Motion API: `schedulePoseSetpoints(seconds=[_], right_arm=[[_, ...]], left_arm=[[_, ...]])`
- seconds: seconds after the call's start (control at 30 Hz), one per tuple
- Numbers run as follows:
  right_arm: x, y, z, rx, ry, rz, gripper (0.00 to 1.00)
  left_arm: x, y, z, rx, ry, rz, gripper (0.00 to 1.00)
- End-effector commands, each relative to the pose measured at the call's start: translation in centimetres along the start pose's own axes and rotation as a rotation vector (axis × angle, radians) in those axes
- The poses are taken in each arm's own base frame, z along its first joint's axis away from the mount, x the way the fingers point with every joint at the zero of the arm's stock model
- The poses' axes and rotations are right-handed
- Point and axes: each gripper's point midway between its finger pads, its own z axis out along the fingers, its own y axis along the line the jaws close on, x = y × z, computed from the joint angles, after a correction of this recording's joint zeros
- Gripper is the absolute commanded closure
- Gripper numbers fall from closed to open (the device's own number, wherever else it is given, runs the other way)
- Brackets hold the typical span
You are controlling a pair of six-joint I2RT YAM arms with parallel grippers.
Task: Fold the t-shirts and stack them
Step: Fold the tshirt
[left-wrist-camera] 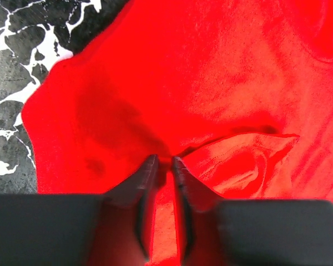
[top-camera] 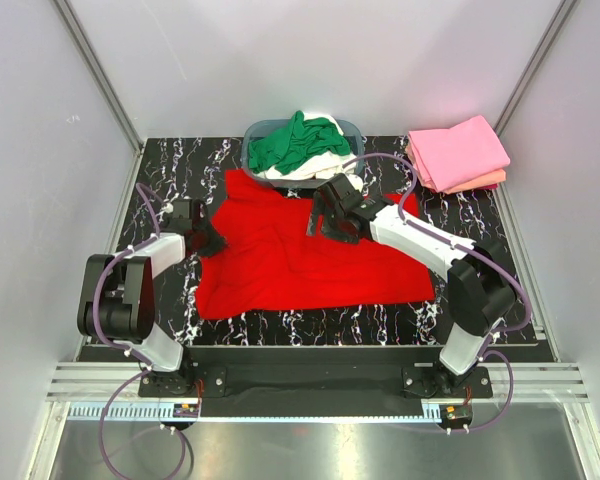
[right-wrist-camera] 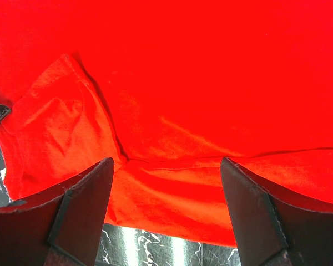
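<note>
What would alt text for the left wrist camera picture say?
The left gripper, nearly shut, pinches a fold of a bright red t-shirt that fills most of the view. The black marbled table shows at the left.

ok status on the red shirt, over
Left tool shut on red t-shirt near its left edge. Right tool open over its far side. Shirt spread out, not yet folded. Nothing blocking.

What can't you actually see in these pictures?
- Top view: how many shirts fill the basket; the green t-shirt and white t-shirt cover the rest.
- Top view: the pile under the pink t-shirt; only a salmon edge and a red edge show.
- Top view: the right arm hides part of the red t-shirt's far edge.
- Left wrist view: how much cloth the left pincer holds; its fingers hide it.
</note>
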Motion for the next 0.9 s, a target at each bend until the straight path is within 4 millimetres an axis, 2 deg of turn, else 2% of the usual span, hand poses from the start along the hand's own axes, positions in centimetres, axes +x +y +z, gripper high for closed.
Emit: schedulePoseSetpoints(seconds=[0.0, 0.03, 0.07, 0.2, 0.43, 0.53, 0.6, 0.7, 0.73, 0.77, 0.87], right_arm=[[-1.5, -0.1, -0.7, -0.006, -0.053, 0.005, 0.16], [-1.4, -0.1, -0.6, -0.005, -0.052, 0.007, 0.16], [-1.4, -0.1, -0.5, -0.005, -0.052, 0.004, 0.16], [-1.4, -0.2, -0.2, 0.002, -0.051, -0.002, 0.16], [-1.5, 0.1, 0.7, 0.006, -0.038, -0.015, 0.16], [-1.3, 0.1, 1.2, 0.008, -0.028, -0.021, 0.16], [-1.1, 0.2, 1.4, 0.007, -0.019, -0.024, 0.16], [-0.9, 0.0, 1.5, 0.012, -0.013, -0.035, 0.16], [-0.9, -0.3, 1.6, 0.023, -0.014, -0.039, 0.16], [-0.9, -0.5, 1.6, 0.028, -0.017, -0.042, 0.16], [-1.0, -1.2, 1.3, 0.051, -0.021, -0.047, 0.13]], left_arm=[[-1.8, -1.7, -0.8, 0.056, -0.078, 0.014, 0.88], [-2.0, -1.9, -0.8, 0.058, -0.078, 0.017, 0.91], [-2.4, -2.2, -0.9, 0.057, -0.087, 0.021, 1.00], [-3.9, -3.3, -1.4, 0.071, -0.115, 0.058, 1.00], [-7.5, -7.1, -2.5, 0.159, -0.190, 0.164, 1.00], [-8.3, -8.9, -2.1, 0.226, -0.189, 0.218, 0.99], [-7.9, -8.5, -0.7, 0.212, -0.155, 0.229, 0.93], [-7.8, -7.2, 0.9, 0.137, -0.117, 0.208, 0.61], [-7.8, -6.7, 1.0, 0.115, -0.119, 0.204, 0.36], [-7.8, -6.6, 0.8, 0.107, -0.126, 0.191, 0.26], [-8.0, -5.4, -0.3, 0.042, -0.151, 0.171, 0.16]])
